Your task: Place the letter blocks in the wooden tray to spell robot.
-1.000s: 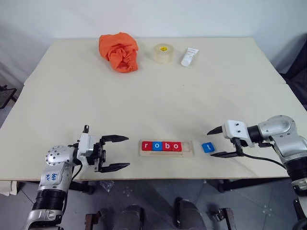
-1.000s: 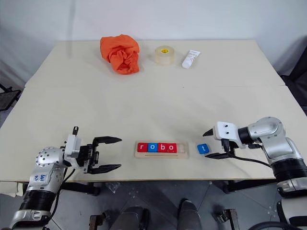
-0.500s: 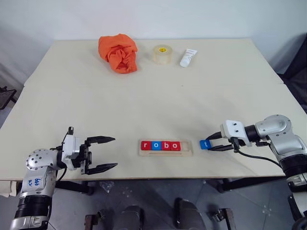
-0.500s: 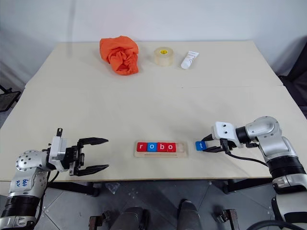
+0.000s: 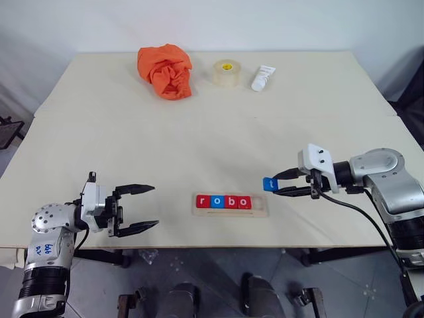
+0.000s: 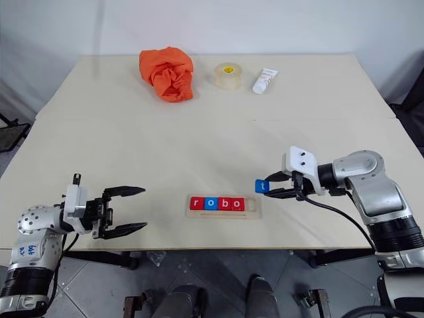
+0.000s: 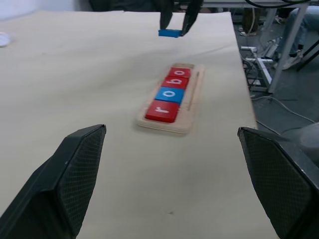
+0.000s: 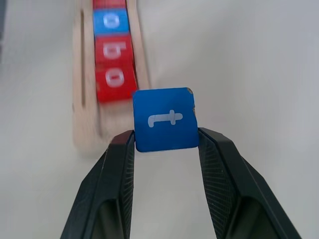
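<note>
Blue t block (image 8: 166,119) lifted off table, pinched in right gripper (image 5: 281,185), tray (image 5: 262,211) end slot free, left gripper (image 5: 144,208) spread.

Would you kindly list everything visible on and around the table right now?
table: one, pale beige, carries everything.
wooden tray: one, pale wood, near front edge, last slot free.
letter blocks in tray: four, red, blue, red, red, spelling r-o-b-o.
t block: one, blue, lifted off the table right of the tray.
cloth: one, orange, crumpled, far side.
tape roll: one, clear, right of the cloth.
tube: one, white, right of the tape.
left gripper: fingers open, left of the tray.
right gripper: fingers pinching the t block.
</note>
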Controlling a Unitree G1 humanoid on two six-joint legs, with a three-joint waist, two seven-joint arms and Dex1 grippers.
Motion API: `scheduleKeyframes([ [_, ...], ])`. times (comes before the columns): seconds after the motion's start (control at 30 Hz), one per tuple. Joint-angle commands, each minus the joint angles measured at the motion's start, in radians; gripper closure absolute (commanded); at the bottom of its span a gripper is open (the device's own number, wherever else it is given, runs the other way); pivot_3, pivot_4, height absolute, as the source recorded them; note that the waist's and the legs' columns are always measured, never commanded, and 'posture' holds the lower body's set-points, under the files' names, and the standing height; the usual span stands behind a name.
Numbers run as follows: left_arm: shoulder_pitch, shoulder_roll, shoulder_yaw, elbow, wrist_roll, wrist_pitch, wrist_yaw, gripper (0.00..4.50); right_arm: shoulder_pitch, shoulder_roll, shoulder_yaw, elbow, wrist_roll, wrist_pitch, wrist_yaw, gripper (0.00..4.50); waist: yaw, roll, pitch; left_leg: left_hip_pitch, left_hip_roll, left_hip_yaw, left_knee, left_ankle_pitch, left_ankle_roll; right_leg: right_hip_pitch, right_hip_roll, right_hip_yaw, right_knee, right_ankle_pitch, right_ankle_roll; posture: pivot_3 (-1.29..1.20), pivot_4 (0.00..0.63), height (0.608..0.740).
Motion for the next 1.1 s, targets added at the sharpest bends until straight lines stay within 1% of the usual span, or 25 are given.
scheduleKeyframes([
  [0.03,-0.014,-0.006,0.007,-0.003,-0.014,-0.012,0.004,0.0,0.003,-0.005,0.014,-0.082,0.001,0.057,-0.02,3.03,-0.001,0.0,0.0,0.0,0.0,0.0,0.0,0.0,0.0,0.0,0.0,0.0,0.0,0.0,0.0,0.0,0.15,0.74],
  [0.2,-0.027,-0.016,-0.001,-0.004,-0.013,-0.013,0.01,0.0,-0.005,0.019,0.044,-0.137,-0.008,0.12,-0.067,3.03,-0.001,0.0,0.0,0.0,0.0,0.0,0.0,-0.001,0.0,0.0,0.0,0.0,0.0,0.0,0.0,0.0,0.15,0.74],
  [0.37,-0.024,-0.034,-0.007,-0.012,-0.01,-0.017,0.018,0.0,0.012,0.022,0.076,-0.212,-0.002,0.182,-0.081,3.03,-0.002,0.0,0.0,0.0,0.0,0.001,0.0,-0.001,0.0,0.0,0.0,0.0,0.0,0.0,0.0,0.0,0.15,0.74],
  [0.77,-0.002,-0.057,-0.018,-0.044,-0.006,-0.015,0.044,0.0,0.034,0.014,0.13,-0.179,-0.05,0.149,-0.087,3.03,-0.001,0.0,0.0,0.0,-0.005,0.0,0.0,-0.001,0.001,-0.001,0.0,0.0,0.0,0.0,0.0,0.0,0.15,0.74],
  [1.1,0.014,-0.064,-0.02,-0.061,-0.008,-0.012,0.056,0.0,0.033,0.005,0.131,-0.12,-0.07,0.104,-0.072,3.03,-0.002,0.0,0.0,0.0,-0.005,0.0,0.0,-0.001,0.001,-0.001,0.0,0.001,0.0,0.0,0.0,0.0,0.15,0.74],
])
